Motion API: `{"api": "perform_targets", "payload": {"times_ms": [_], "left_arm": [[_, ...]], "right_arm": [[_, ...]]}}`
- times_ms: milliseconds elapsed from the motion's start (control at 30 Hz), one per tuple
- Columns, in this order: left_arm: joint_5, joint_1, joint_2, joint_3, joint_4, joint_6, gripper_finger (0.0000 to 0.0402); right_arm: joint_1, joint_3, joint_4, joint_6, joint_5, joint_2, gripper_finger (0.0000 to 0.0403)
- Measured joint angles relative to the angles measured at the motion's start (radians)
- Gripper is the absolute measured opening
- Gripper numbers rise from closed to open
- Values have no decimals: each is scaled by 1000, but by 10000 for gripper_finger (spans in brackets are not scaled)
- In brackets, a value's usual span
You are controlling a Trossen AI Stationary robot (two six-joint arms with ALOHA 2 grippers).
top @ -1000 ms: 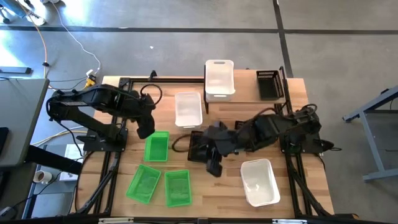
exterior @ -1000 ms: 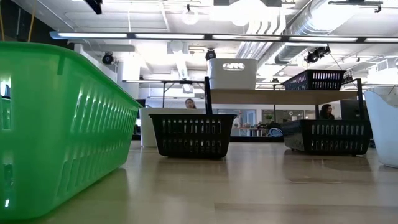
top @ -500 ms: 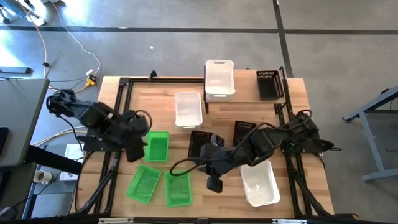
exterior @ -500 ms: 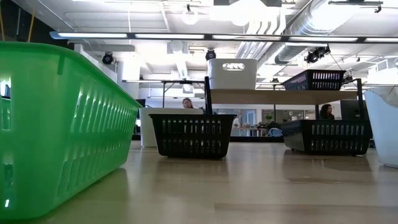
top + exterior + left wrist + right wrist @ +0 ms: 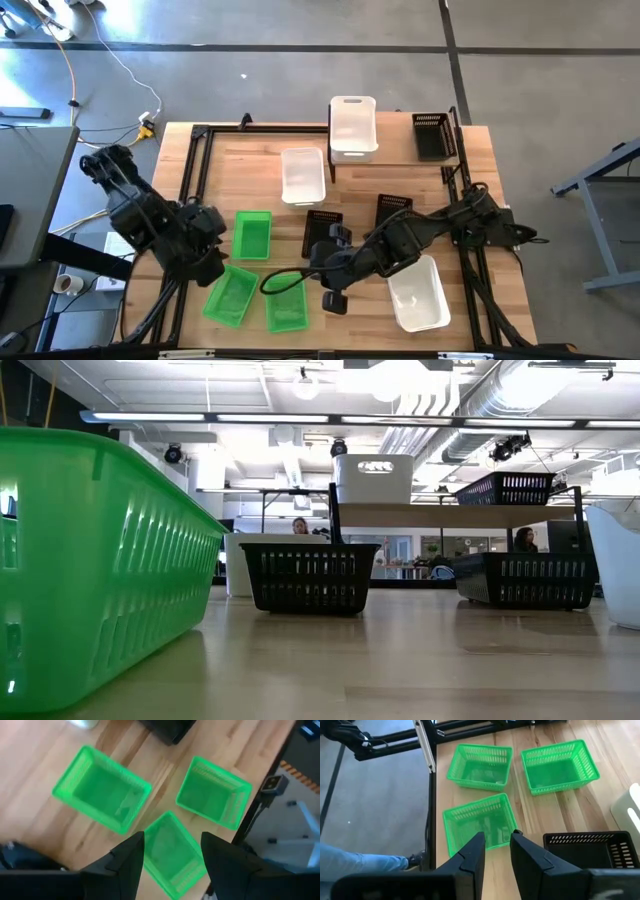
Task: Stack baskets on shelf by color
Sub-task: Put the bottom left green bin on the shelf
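Three green baskets lie open side up on the table's near left: one (image 5: 252,234) farther back, two (image 5: 232,295) (image 5: 286,302) by the near edge. My left gripper (image 5: 208,268) hangs open above them, the left near basket (image 5: 172,852) showing between its fingers. My right gripper (image 5: 335,298) hovers just right of the middle green basket (image 5: 480,822), open by a narrow gap, holding nothing. The shelf (image 5: 395,148) at the far edge carries a white basket (image 5: 352,127) and a black one (image 5: 430,135).
A white basket (image 5: 303,175) stands on the table before the shelf, another (image 5: 418,292) at the near right. Two black baskets (image 5: 322,232) (image 5: 392,210) sit mid-table, partly under my right arm. Black frame rails (image 5: 190,190) run along the table's sides.
My left gripper has swung from beside the far green basket toward the table's near edge, rolling as it went, and now hangs over the near green baskets. My right gripper has moved from above the black baskets toward the near left and sunk a little. No basket has moved.
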Motion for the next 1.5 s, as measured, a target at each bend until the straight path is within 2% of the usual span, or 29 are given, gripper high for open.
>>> {"api": "perform_targets", "payload": {"times_ms": [100,233,433,667,833,1100,1500], "left_arm": [[-3,-34,20,-36,-3,-105,186],[10,-74,25,-151,7,-216,186],[79,-117,25,-301,22,-396,186],[145,-144,25,-453,135,-557,186],[191,-146,25,-544,256,-615,186],[195,-146,25,-657,441,-679,186],[238,-146,25,-803,628,-764,186]], "right_arm": [[0,0,0,0,0,0,78],[0,0,2,0,0,0,78],[-1,0,2,0,0,0,78],[-5,0,2,0,0,0,78],[-5,0,2,0,0,0,78],[-9,0,2,0,0,-1,78],[-10,0,2,0,1,-1,78]]}}
